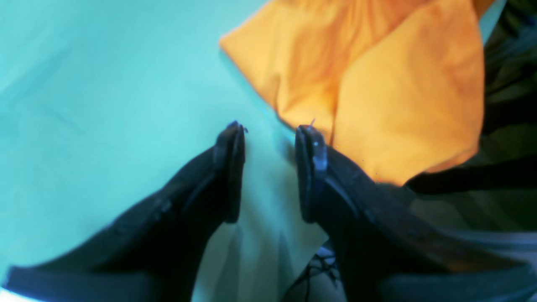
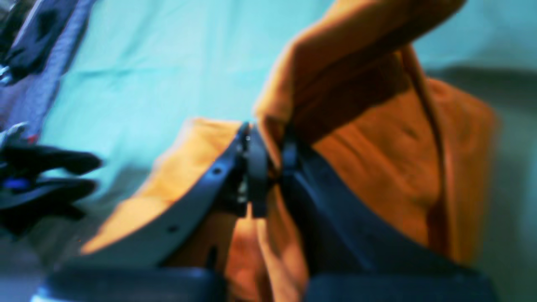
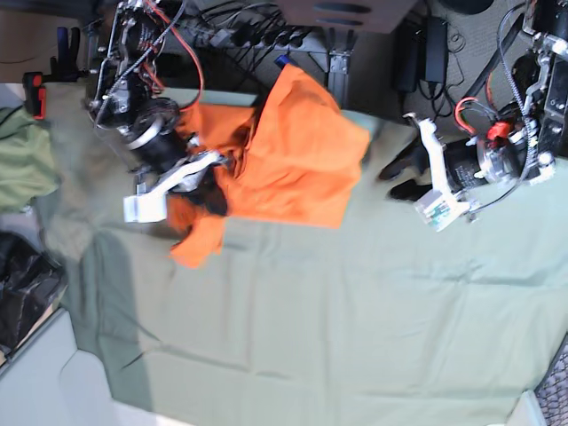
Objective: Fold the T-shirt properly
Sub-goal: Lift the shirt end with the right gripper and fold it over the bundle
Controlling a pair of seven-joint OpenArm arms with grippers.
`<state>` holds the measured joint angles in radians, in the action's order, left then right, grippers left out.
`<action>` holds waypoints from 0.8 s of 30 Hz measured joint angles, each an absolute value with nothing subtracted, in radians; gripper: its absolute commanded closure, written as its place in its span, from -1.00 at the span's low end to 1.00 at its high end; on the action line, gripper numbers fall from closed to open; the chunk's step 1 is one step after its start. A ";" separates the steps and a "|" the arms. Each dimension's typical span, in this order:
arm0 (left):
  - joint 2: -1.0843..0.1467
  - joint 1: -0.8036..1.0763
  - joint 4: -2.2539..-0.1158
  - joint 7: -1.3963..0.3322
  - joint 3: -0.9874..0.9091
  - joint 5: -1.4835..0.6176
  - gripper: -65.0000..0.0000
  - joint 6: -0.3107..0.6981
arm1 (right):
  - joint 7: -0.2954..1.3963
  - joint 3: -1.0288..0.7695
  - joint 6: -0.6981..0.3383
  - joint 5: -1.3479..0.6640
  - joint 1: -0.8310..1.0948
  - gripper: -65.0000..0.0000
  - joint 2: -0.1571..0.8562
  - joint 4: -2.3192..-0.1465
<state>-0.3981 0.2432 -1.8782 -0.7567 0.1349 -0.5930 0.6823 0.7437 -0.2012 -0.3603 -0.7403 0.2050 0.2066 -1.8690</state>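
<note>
orange t-shirt [image 3: 302,164] lying partly folded and rumpled on the far-left part of the sage-green cloth [image 3: 337,319] covering the table in the base view, one flap doubled over the body, a loose corner trailing toward the near side by the right arm. right gripper [image 2: 268,167] clamped on a fold of the t-shirt [image 2: 377,167], fabric pinched between the two dark fingers [image 2: 256,167] in the right wrist view, jaws nearly together, cloth bunched above and draped below the grip. same gripper [image 3: 217,173] seen in the base view at the left edge of the garment, moving well above the table with the pinched fabric. left gripper [image 1: 268,167] with jaws parted and nothing between them, only bare green cloth [image 1: 105,105] showing through the gap in the left wrist view; right-hand fingertip close beside the edge of the t-shirt [image 1: 398,105], contact not discernible. left gripper [image 3: 404,176] in the base view hovering just beyond the garment's right edge, apart from it, over the cloth. olive-green garment [image 3: 22,164] heaped at the left edge of the base view, well apart from the t-shirt. dark bag-like item [image 3: 22,284] below it at the table's corner. tangle of cables and power strips [image 3: 257,35] on the floor beyond the table.
</note>
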 measured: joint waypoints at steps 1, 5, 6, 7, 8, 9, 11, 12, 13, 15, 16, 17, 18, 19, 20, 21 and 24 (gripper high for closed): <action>-0.407 0.244 -1.878 -0.756 0.135 -0.593 0.26 0.682 | 0.742 -0.175 -0.360 -0.735 0.205 1.00 0.195 -1.879; -0.440 0.243 -1.878 -0.757 0.135 -0.594 0.26 0.682 | 0.741 -0.063 -0.360 -0.652 0.205 1.00 0.177 -1.886; -0.445 0.243 -1.878 -0.756 0.135 -0.593 0.26 0.682 | 0.741 -0.034 -0.360 -0.626 0.205 1.00 0.177 -1.886; -0.446 0.243 -1.878 -0.757 0.131 -0.593 0.26 0.682 | 0.741 -0.005 -0.360 -0.601 0.205 1.00 0.177 -1.886; -0.445 0.243 -1.878 -0.756 0.128 -0.593 0.26 0.682 | 0.741 0.022 -0.360 -0.578 0.205 1.00 0.177 -1.886; -0.443 0.243 -1.878 -0.756 0.125 -0.594 0.26 0.682 | 0.741 0.047 -0.360 -0.566 0.205 1.00 0.177 -1.886; -0.443 0.243 -1.878 -0.755 0.121 -0.594 0.26 0.682 | 0.741 0.093 -0.360 -0.552 0.205 1.00 0.177 -1.886; -0.443 0.243 -1.878 -0.755 0.118 -0.594 0.26 0.682 | 0.741 0.114 -0.360 -0.542 0.205 1.00 0.177 -1.886; -0.443 0.243 -1.878 -0.754 0.118 -0.594 0.26 0.682 | 0.741 0.134 -0.360 -0.537 0.205 0.98 0.177 -1.886; -0.443 0.243 -1.878 -0.754 0.118 -0.594 0.26 0.682 | 0.741 0.172 -0.360 -0.525 0.205 0.43 0.178 -1.886; -0.443 0.243 -1.878 -0.754 0.118 -0.593 0.26 0.682 | 0.740 0.192 -0.360 -0.524 0.205 0.19 0.178 -1.886; -0.443 0.243 -1.878 -0.754 0.118 -0.593 0.26 0.682 | 0.734 0.210 -0.360 -0.523 0.205 0.01 0.178 -1.886; -0.443 0.243 -1.878 -0.754 0.118 -0.594 0.26 0.682 | 0.733 0.228 -0.360 -0.522 0.205 -0.09 0.178 -1.886; -0.443 0.243 -1.878 -0.754 0.118 -0.594 0.26 0.682 | 0.726 0.247 -0.360 -0.509 0.205 -0.11 0.178 -1.886; -0.443 0.243 -1.878 -0.754 0.118 -0.594 0.26 0.682 | 0.718 0.263 -0.360 -0.496 0.205 -0.11 0.178 -1.886; -0.443 0.243 -1.878 -0.754 0.118 -0.594 0.26 0.682 | 0.717 0.276 -0.360 -0.496 0.205 -0.11 0.178 -1.886; -0.443 0.243 -1.878 -0.754 0.118 -0.593 0.26 0.682 | 0.714 0.316 -0.360 -0.496 0.205 -0.11 0.180 -1.888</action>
<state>-0.4431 0.2432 -1.8782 -0.7544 0.1181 -0.5934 0.6819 0.7143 0.3157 -0.3603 -0.4961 0.2047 0.1802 -1.8877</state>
